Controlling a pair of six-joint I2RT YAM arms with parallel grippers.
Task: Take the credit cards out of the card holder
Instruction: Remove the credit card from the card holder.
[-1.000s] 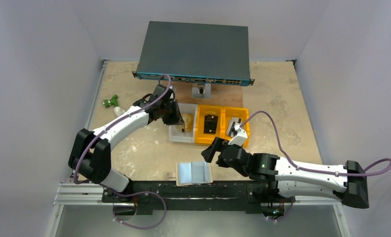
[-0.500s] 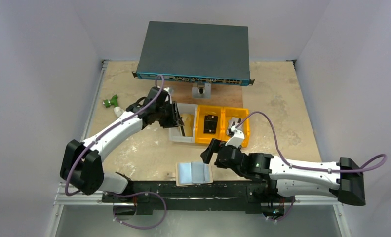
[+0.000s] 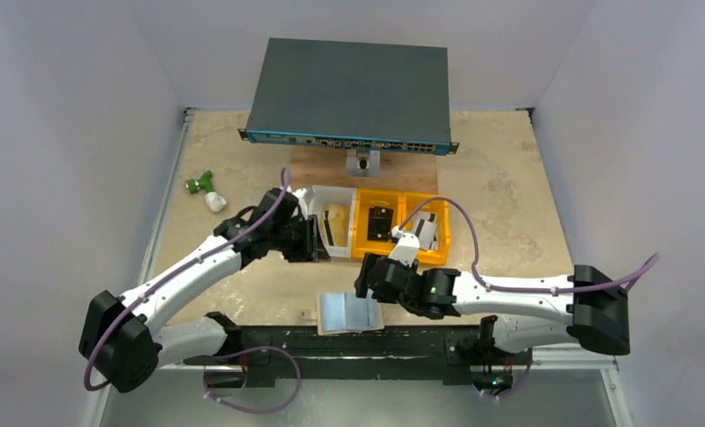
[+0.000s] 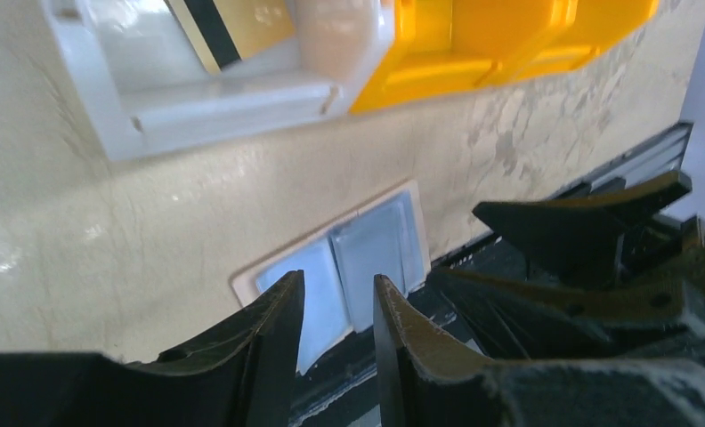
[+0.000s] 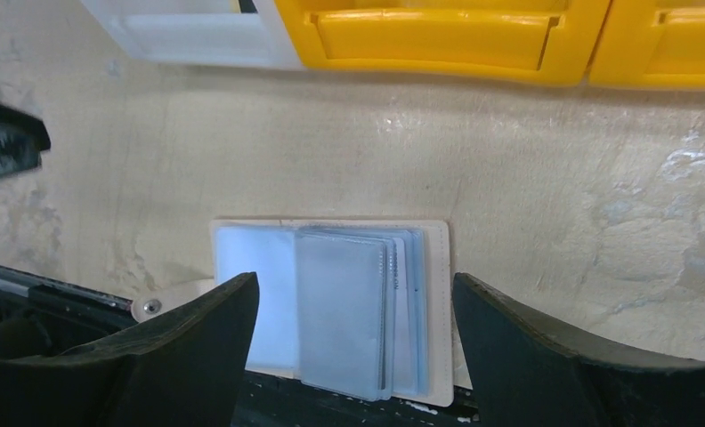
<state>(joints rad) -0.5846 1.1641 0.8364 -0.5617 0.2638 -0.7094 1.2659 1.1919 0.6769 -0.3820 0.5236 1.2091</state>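
Note:
The card holder (image 3: pixel 349 311) lies open and flat at the table's near edge, pale blue plastic sleeves up, tan border showing. In the right wrist view the card holder (image 5: pixel 331 302) shows stacked sleeves with a card edge inside. My right gripper (image 3: pixel 364 283) hovers just above it, jaws wide open and empty (image 5: pixel 355 283). My left gripper (image 3: pixel 318 242) is near the white bin's front edge, open a little and empty (image 4: pixel 337 283); the card holder (image 4: pixel 340 262) shows beyond its tips. A gold card with a black stripe (image 3: pixel 336 218) lies in the white bin (image 3: pixel 318 245).
Two orange bins (image 3: pixel 376 249) (image 3: pixel 444 231) stand right of the white bin, the left holding a dark item, the right pale cards. A large network switch (image 3: pixel 349 89) fills the back. A green and white object (image 3: pixel 202 189) lies at the left. The black rail (image 3: pixel 349 338) borders the holder's near side.
My left gripper pulled back from over the white bin toward its near edge. My right gripper moved down lower above the card holder.

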